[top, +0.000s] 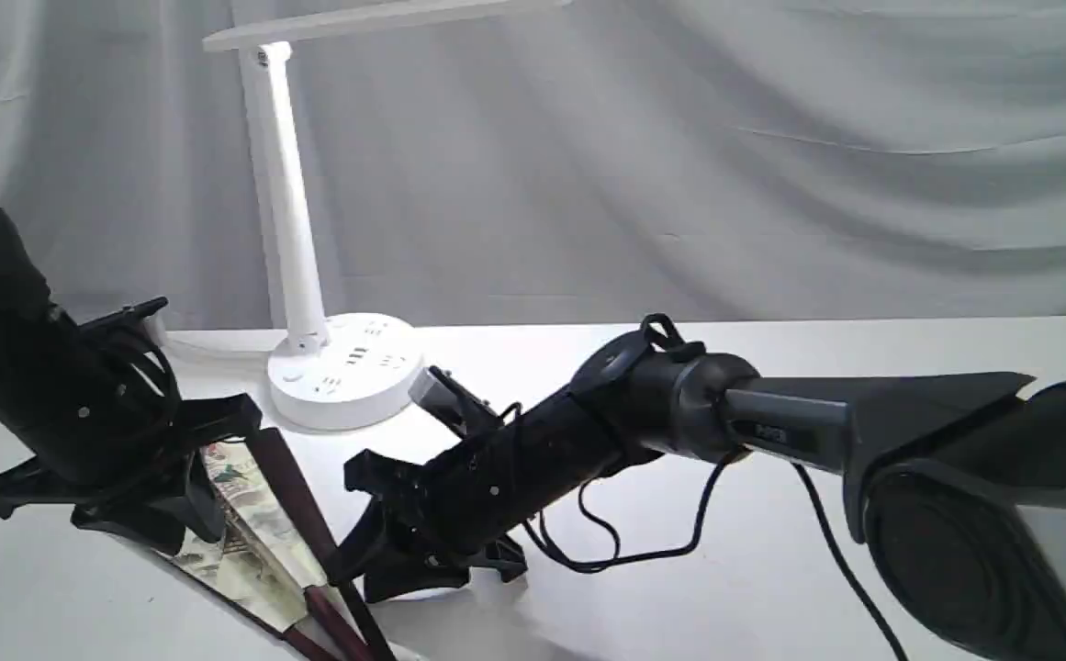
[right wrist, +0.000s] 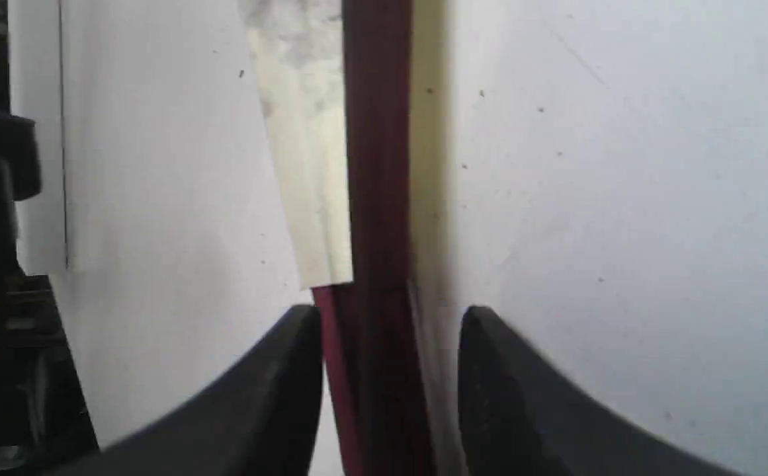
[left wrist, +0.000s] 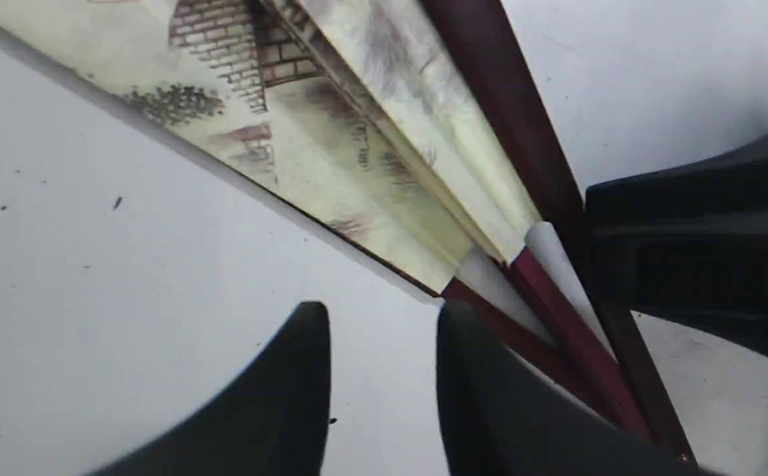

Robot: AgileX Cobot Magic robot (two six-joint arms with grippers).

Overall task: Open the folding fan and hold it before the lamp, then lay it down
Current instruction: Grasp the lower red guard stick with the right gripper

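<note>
The folding fan [top: 252, 514] lies on the white table at the front left, spread only a little, its cream painted paper showing between dark maroon guards. My left gripper [top: 188, 519] is over its left edge. In the left wrist view that gripper [left wrist: 384, 311] is open, with bare table between its fingers and the fan [left wrist: 331, 152] passing beside one fingertip. My right gripper [top: 349, 532] reaches across to the fan's right guard. There it [right wrist: 390, 314] stands open around the fan's maroon guard [right wrist: 377, 165], with a narrow gap on one side. The lamp [top: 294, 229] stands behind the fan.
The lamp's round base [top: 344, 372] sits just behind the grippers. A black cable [top: 624, 551] loops down from the right arm onto the table [top: 771, 597]. A grey curtain [top: 771, 138] hangs across the back.
</note>
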